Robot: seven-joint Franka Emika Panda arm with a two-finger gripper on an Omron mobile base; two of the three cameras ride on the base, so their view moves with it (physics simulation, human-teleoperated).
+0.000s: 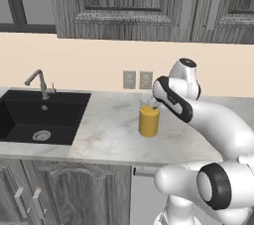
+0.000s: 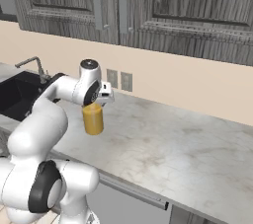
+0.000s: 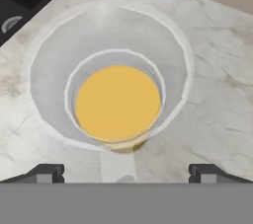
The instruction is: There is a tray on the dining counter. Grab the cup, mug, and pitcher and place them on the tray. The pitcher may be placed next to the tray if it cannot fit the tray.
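**Pitcher approach from above**

Pitcher (image 3: 117,102) of orange liquid stands upright on the marble worktop (image 1: 111,130), beside the black sink (image 1: 34,115). We hold the gripper (image 3: 123,173) beside its rim, at the handle, jaws fully apart and empty. We judge that a steady move in, closing on the handle, should avoid tipping or spilling.

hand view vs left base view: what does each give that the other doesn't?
Hand view alone: straight down into the pitcher, its round rim and orange surface, with the open gripper fingertips spread wide on either side. Left base view alone: the faucet, the cabinet doors, the pitcher's height and the arm over it. Both: pitcher, marble worktop, black sink, wall outlets.
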